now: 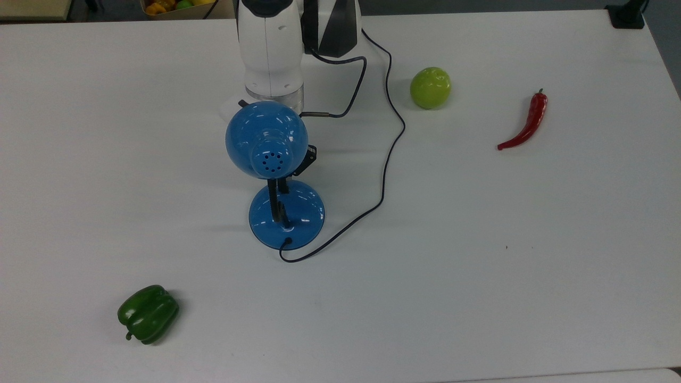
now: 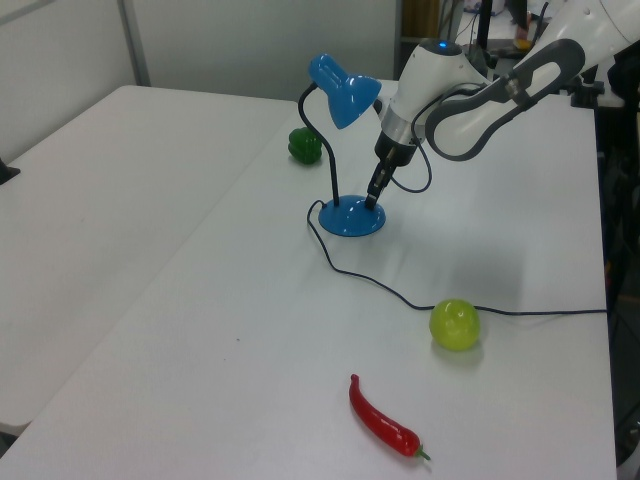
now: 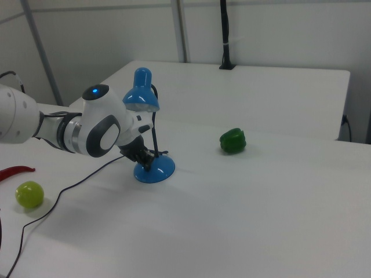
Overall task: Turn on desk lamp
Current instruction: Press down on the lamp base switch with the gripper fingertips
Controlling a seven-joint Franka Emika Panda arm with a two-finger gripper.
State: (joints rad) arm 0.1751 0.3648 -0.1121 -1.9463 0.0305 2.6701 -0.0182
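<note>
The glossy blue desk lamp with its round dome shade (image 1: 266, 139) stands upright on the white surface (image 1: 479, 255), and everything here is placed by it. Its round blue base (image 2: 352, 217) sits flat, the curved black neck (image 2: 331, 165) rises from it, and the shade tips over toward the arm. The white and grey robot arm (image 2: 470, 90) reaches down to the lamp, with the gripper (image 2: 372, 197) pointing steeply down and its tip right at the top of the base, on the side facing the arm. In the right view the gripper (image 3: 145, 160) is tucked low beside the neck, just above the base. Touching or a hair above? Can't tell. The jaws look drawn close together, a narrow dark tip, with nothing held between them. In the top view the shade hides most of the gripper; only a dark piece peeks out at the shade's lower right edge.

The thin black cord (image 1: 391, 159) leaves the base's near rim, loops out on the top view's right and runs back past the arm. A yellow-green round apple (image 1: 430, 87) lies beyond that cord, well apart from the lamp, and a long red chilli pepper (image 1: 525, 123) lies farther out still. A dark green bell pepper (image 1: 148, 313) sits well apart from the base on the opposite side, toward the top view's lower left.
</note>
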